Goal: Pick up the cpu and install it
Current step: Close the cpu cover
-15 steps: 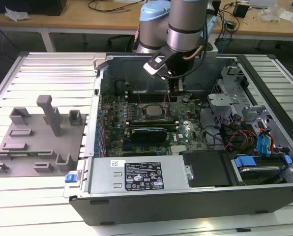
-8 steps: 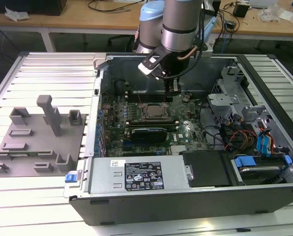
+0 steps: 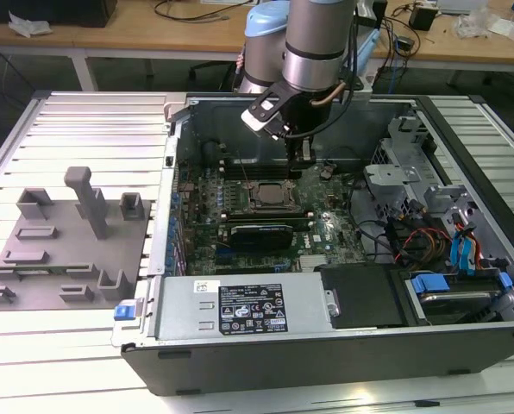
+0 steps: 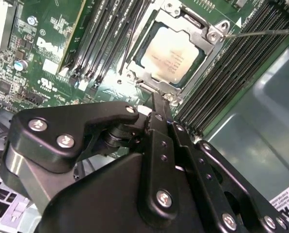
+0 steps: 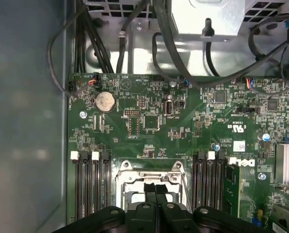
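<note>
Black gripper (image 4: pixel 156 99) | pointing down | fingers together | near socketed cpu (image 4: pixel 172 54)

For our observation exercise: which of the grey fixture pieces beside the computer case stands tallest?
The T-topped post, rising well above the low grey blocks around it.

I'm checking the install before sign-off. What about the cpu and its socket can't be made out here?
1. Contacts under the cpu: covered by the chip itself, second wrist view.
2. Much of the socket frame: behind the gripper, first wrist view.
3. Whether the frame is locked down: too small to tell in the exterior view.
</note>
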